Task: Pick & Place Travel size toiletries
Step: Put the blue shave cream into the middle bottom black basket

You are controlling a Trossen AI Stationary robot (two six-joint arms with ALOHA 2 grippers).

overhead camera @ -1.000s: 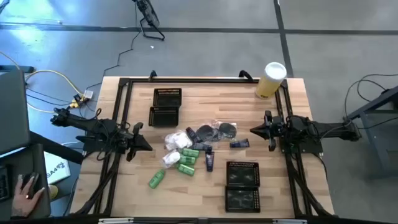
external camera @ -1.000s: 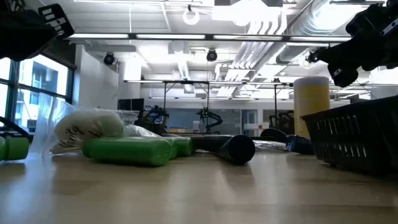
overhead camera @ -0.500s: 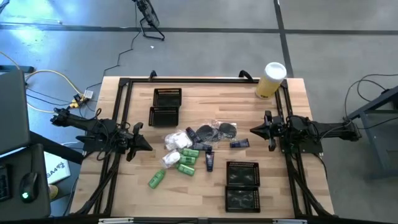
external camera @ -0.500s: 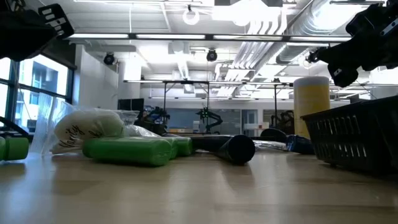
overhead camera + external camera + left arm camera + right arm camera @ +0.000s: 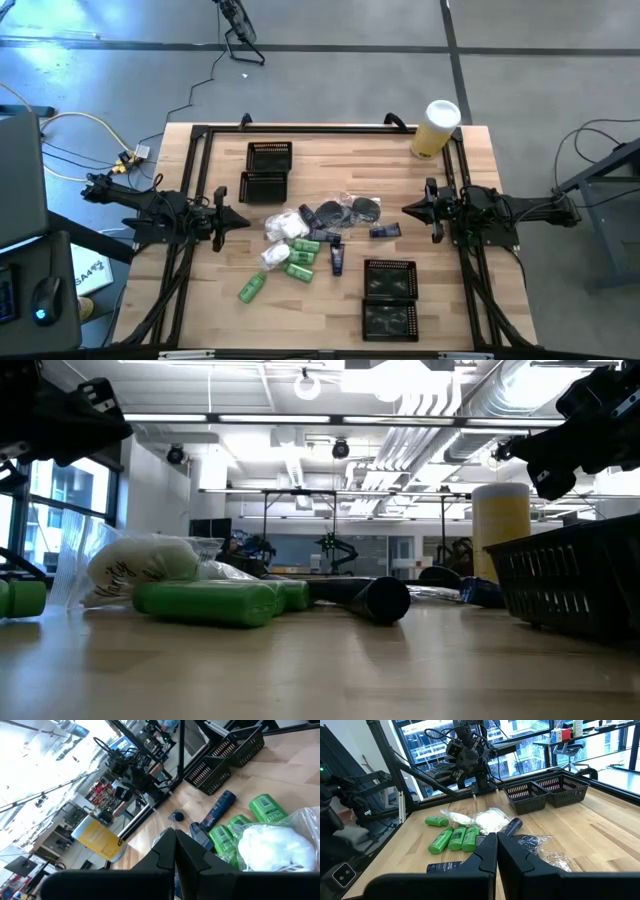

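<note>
At the counter's left edge, seen from above, the left tool (image 5: 238,218) has swung a little toward the middle since half a second ago, its tip now aimed at the heap of travel size toiletries (image 5: 310,238); its fingers are pressed together and carry nothing. The right tool (image 5: 410,209) waits at the right edge, unmoved, also closed and empty. The toiletries lie loose at mid-counter: green bottles (image 5: 298,257), white packets (image 5: 285,226), round dark cases (image 5: 345,211) and several dark tubes (image 5: 337,261), none yet in the mesh trays (image 5: 266,171) near the far-left corner or the second tray pair (image 5: 389,298) toward the near-right corner. A yellow cylinder (image 5: 436,128) stands at the far-right corner. From counter height, the left arm (image 5: 60,415) has tipped slightly, and the green bottle (image 5: 208,603) and packet (image 5: 145,568) lie untouched. The left wrist view looks past closed fingers (image 5: 172,855) at bottles (image 5: 265,808) and a packet (image 5: 277,845) close ahead. The right wrist view shows closed fingers (image 5: 492,855) facing the same pile (image 5: 470,832). I judge this the very start of a reach: nothing is picked, and the left tool must open before grasping.
</note>
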